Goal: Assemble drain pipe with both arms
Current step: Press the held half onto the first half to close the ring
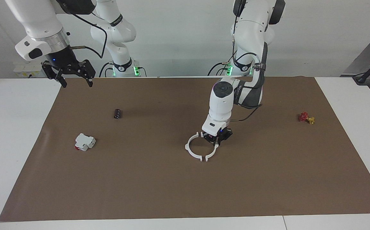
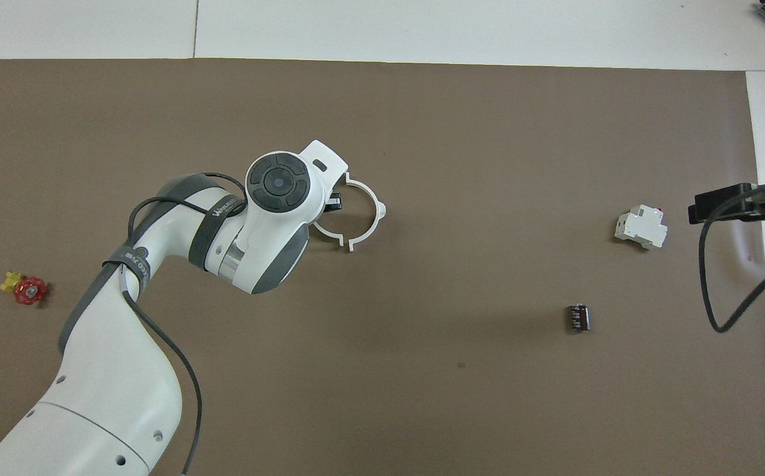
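The drain pipe lies as two white half-rings near the middle of the brown mat, their ends almost meeting with small gaps. One half-ring (image 1: 189,147) lies free and also shows in the overhead view (image 2: 374,198). My left gripper (image 1: 217,139) is down at the mat and shut on the other half-ring (image 1: 213,152); in the overhead view the left arm's wrist (image 2: 280,185) hides most of it, with only an arc (image 2: 326,233) showing. My right gripper (image 1: 77,82) is open and empty, raised over the mat's edge at the right arm's end, and waits.
A white boxy block with a red end (image 1: 84,141) and a small dark cylinder (image 1: 118,113) lie toward the right arm's end. A red and yellow valve piece (image 1: 306,118) lies toward the left arm's end. The mat (image 1: 172,191) is bordered by white table.
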Controlling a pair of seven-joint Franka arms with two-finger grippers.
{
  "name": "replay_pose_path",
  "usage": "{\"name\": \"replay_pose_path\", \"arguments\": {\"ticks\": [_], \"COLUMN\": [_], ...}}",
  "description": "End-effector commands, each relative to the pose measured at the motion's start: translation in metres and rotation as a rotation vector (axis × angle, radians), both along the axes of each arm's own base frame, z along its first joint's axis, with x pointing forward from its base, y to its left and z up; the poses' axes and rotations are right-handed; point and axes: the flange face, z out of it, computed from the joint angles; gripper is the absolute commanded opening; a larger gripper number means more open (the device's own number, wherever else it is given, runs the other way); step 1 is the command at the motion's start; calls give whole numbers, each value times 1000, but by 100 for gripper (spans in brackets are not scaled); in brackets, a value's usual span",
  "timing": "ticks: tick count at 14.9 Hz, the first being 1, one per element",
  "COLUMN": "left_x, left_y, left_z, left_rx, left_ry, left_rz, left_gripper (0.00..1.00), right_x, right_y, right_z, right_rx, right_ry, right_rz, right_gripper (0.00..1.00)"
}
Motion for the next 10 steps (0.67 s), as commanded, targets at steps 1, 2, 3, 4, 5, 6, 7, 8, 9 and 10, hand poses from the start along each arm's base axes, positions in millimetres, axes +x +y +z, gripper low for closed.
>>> {"name": "replay_pose_path", "arguments": {"ticks": [1,2,3,4,5,6,7,8,9,10], "left_x": [-2,-1,-2,-3,-7,-8,-8,-8,-9,-9], "left_y": [-14,-14,-14,-14,-15,-16,-16,-16,-15,-16], "left_z": [-4,-4,-5,-7,-10,-12,-12,-12,-13,-13], "left_rx": [15,11,10,14,17,16,16,17,18,17], "left_ry": [-20,-19,-17,-11,-4,-5,-5,-3,-2,-3], "left_rz": [-13,-9,-7,-2,1,-1,-1,-1,-1,-1], "left_gripper": [0,0,0,0,0,0,0,0,0,0], "right_x": [-7,-7,-7,-7,-7,-7,-7,-7,-7,-7], "right_y": [1,1,1,0,0,1,1,0,1,1], "right_z": [1,1,1,1,1,2,1,1,1,1], "right_rx": [7,7,7,7,7,7,7,7,7,7], "right_ry": [5,5,5,5,5,3,5,5,5,5], "right_rz": [-11,-11,-11,-13,-13,-11,-11,-13,-11,-11], "right_gripper": [100,100,100,100,100,100,100,100,100,100]}}
